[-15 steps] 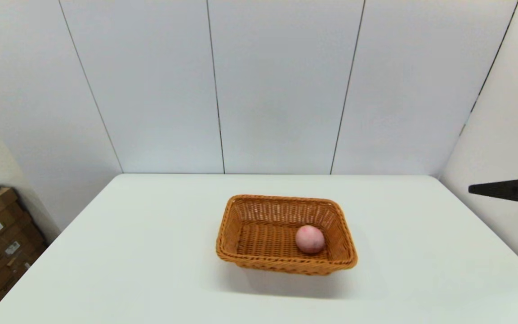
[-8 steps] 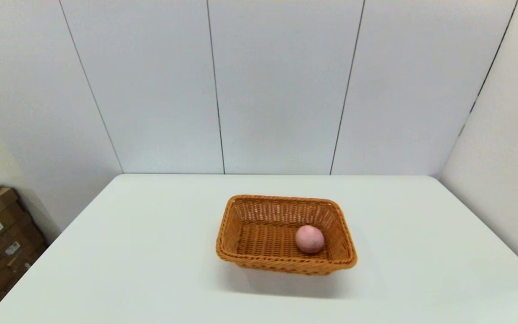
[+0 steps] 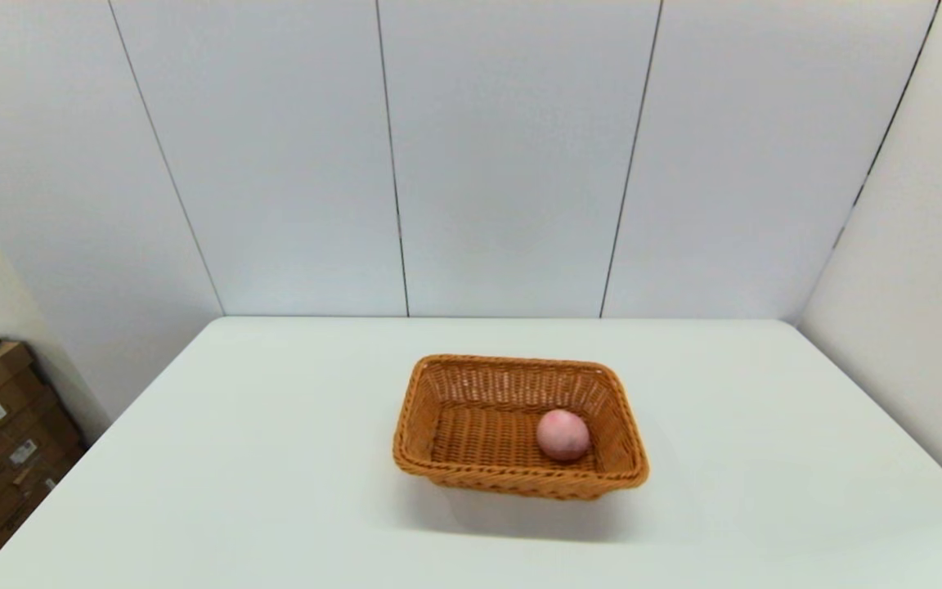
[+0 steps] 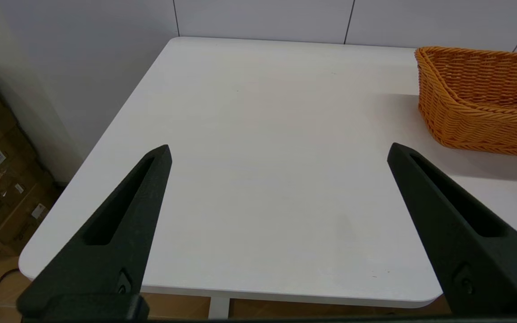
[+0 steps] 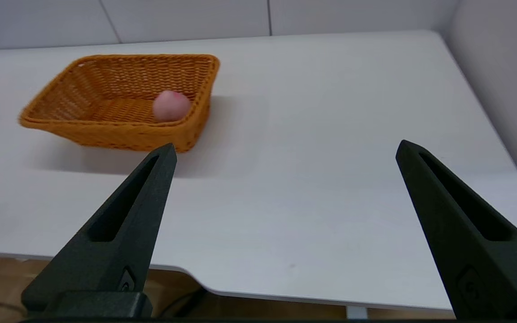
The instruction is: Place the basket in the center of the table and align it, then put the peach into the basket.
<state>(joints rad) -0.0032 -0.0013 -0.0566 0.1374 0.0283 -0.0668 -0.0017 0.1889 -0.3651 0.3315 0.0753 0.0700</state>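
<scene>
Nearest the robot, the left gripper (image 4: 278, 150) hangs over the table's near left corner with its two black fingers spread wide, holding nothing. The right gripper (image 5: 285, 150) hangs over the near right edge — its fingers are wide apart too, and empty. Farther out, the orange-brown woven wicker basket (image 3: 471, 478) sits about in the middle of the big plain white table (image 3: 275, 458). The small round pale-pink peach (image 3: 562, 434) lies inside it — by the basket's right wall.
</scene>
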